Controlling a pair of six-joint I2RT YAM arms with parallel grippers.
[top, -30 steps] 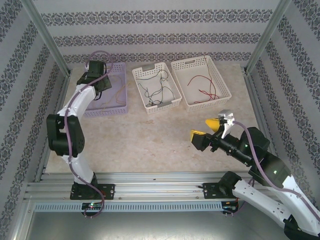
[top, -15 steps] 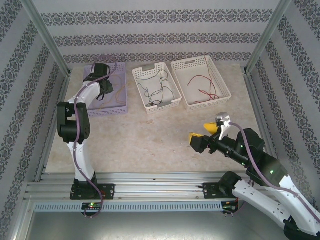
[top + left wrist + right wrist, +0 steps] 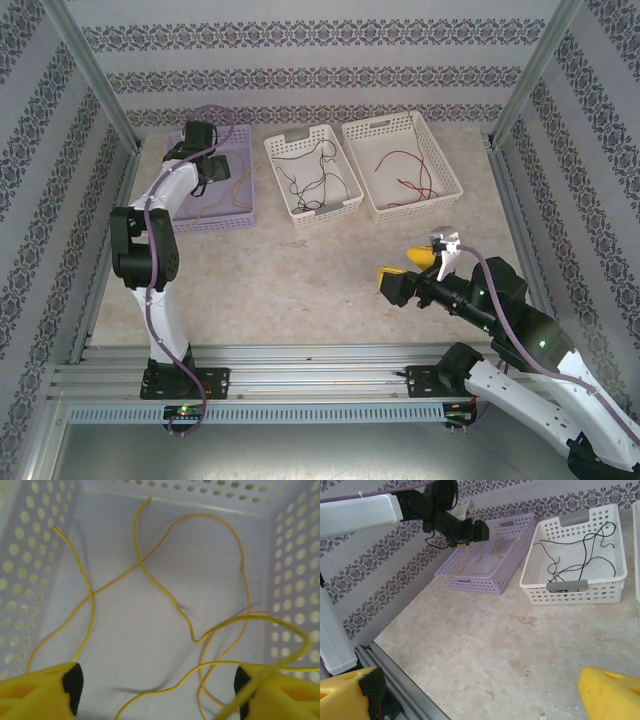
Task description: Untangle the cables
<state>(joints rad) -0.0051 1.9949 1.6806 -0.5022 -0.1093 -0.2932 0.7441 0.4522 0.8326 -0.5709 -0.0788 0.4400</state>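
Sorting by colour seems intended: yellow cables (image 3: 141,561) are kept in the upper-left basket (image 3: 225,222) under the spread left hand (image 3: 157,682); the right hand (image 3: 477,690) is spread too.

Thin yellow cables (image 3: 141,562) lie in loose, crossing loops on the floor of the lavender basket (image 3: 215,224), black cables (image 3: 318,181) sprawl tangled in the middle white basket (image 3: 325,212), and red cables (image 3: 408,158) curl in the right white basket (image 3: 402,209).

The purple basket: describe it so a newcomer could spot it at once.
Baskets line the far edge of the table. The purple basket is leftmost, under the left gripper. It alone holds yellow cables; the white baskets beside it hold black or red.
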